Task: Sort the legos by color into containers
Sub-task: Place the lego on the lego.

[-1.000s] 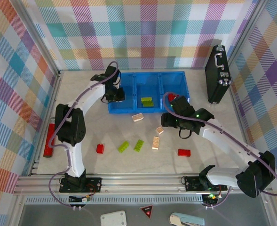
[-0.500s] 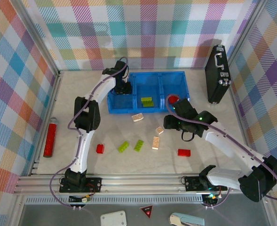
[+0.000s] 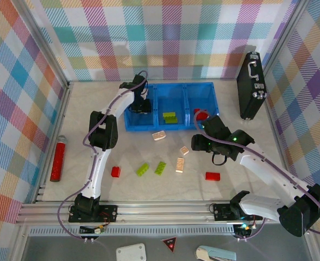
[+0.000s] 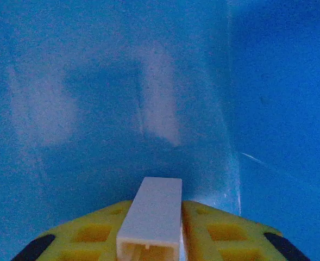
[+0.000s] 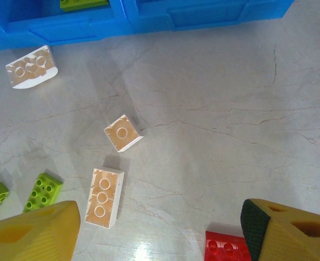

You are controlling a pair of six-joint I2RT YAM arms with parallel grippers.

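Over the left compartment of the bright blue three-compartment plastic bin (image 3: 149,126), which sits by the far edge of the worktop (image 3: 132,149), the left fingers (image 4: 94,235) pinch a pale beige plastic brick (image 4: 150,215) inside the bin's walls. The step in hand looks like dropping this brick, so the next move calls for parting those fingers and lifting clear. The right fingers (image 5: 35,231) hang spread above the worktop's middle, with a red studded plastic brick (image 5: 225,247) near them, probably their next pick.

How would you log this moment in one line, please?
left gripper: holds beige brick inside blue bin | right gripper: open, empty, over loose bricks
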